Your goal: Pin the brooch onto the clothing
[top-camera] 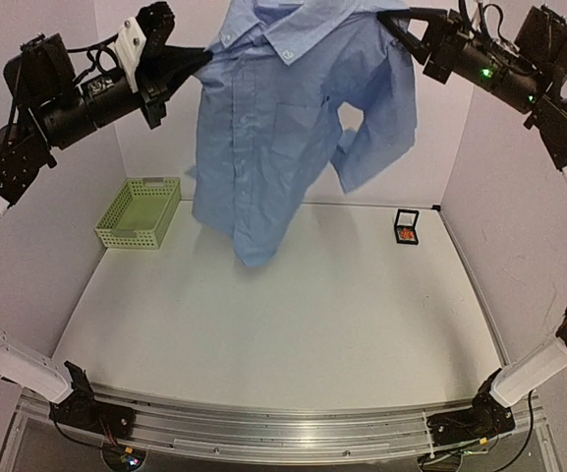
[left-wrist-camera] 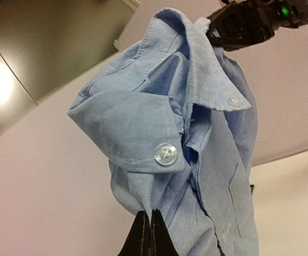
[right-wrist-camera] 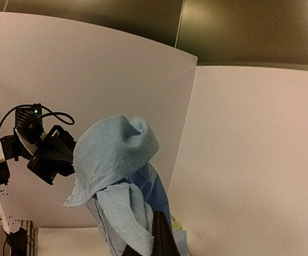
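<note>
Clearly this is the preparation step: the shirt (top-camera: 283,128) hangs in the air between both arms, and the pinning is not yet started. The left gripper (top-camera: 202,57) is clamped on the shirt's shoulder edge on the left arm's side. Its wrist view shows the two fingers pressed together with blue cloth pinched between them, under the buttoned collar. The right gripper (top-camera: 396,25) is closed on the shirt's opposite shoulder, and its own camera shows fabric bunched over the fingers. The shirt faces the overhead camera, with placket and chest pocket showing and one sleeve folded at its right side. Its hem dangles over the far part of the surface (top-camera: 293,334); I cannot tell whether it touches.

The brooch (top-camera: 404,234) is well apart from the shirt, below and to the right of it, lying inside a small black box (top-camera: 407,213). A pale green basket (top-camera: 141,211) sits below and to the left of the shirt.

As I judge it, the next move calls for keeping the shirt in the air while the left gripper lets go and takes a new hold on it. The brooch is tiny, so lifting it from the box needs a precise pinch, and the loose fabric may wrinkle while being regripped.
</note>
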{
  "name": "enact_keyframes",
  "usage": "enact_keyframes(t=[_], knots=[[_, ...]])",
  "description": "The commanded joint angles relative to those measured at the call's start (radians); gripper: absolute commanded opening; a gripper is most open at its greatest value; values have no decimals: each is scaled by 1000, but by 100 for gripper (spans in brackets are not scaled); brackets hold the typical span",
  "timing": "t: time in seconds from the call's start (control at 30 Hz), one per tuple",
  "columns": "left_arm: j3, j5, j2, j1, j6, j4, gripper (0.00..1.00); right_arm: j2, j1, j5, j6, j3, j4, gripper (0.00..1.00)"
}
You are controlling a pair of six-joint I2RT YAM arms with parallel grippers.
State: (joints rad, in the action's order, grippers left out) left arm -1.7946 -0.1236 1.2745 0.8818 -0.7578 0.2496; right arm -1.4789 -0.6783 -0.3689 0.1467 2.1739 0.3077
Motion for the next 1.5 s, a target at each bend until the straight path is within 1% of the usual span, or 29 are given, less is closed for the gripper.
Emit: enact_keyframes(t=[0.0,0.1,0.23,0.3,0.37,0.43,0.5,0.57,0.73,0.83,0.87,0.9,0.97,1.03,1.07,1.1,1.17,1.23,1.3,1.4,1.47], knots=[[-15,66,-87,-9,94,181,0,104,23,103,-52,-122,8,0],[-14,63,-73,-9,126,281,0,92,23,137,-83,-149,92,0],[40,114,-22,-9,233,323,0,-14,29,275,-69,-207,223,0],[84,154,24,-10,275,335,0,-96,76,285,-90,-241,239,0],[156,160,71,-15,310,337,0,-188,153,269,-136,-252,244,0],[234,122,127,-26,335,324,0,-274,213,277,-169,-271,240,0],[291,60,196,-31,358,297,0,-366,230,296,-157,-285,240,0],[315,15,277,-32,363,265,0,-454,233,297,-154,-297,240,0],[281,-94,548,-33,326,212,0,-666,274,348,-184,-284,236,0],[232,-230,690,-34,299,216,1,-771,292,396,-203,-228,234,0],[201,-288,717,-34,290,239,10,-801,294,407,-206,-209,234,0],[163,-349,742,-34,283,267,25,-822,295,416,-207,-187,233,0],[86,-472,760,-43,255,335,63,-857,301,429,-200,-164,232,0],[28,-561,746,-80,239,386,88,-872,304,434,-180,-164,231,0],[-9,-616,743,-112,236,423,95,-874,305,422,-167,-170,229,0],[-50,-655,743,-152,236,450,99,-874,305,413,-157,-179,227,0],[-117,-718,765,-252,257,508,99,-862,304,382,-152,-205,215,0],[-182,-700,808,-344,288,511,97,-841,303,333,-120,-231,194,0],[-224,-620,868,-405,354,461,87,-821,304,299,-108,-257,177,0],[-326,-409,1020,-425,386,442,59,-801,303,263,-102,-269,170,0],[-391,-365,1107,-425,380,472,58,-789,302,246,-102,-276,169,0]])
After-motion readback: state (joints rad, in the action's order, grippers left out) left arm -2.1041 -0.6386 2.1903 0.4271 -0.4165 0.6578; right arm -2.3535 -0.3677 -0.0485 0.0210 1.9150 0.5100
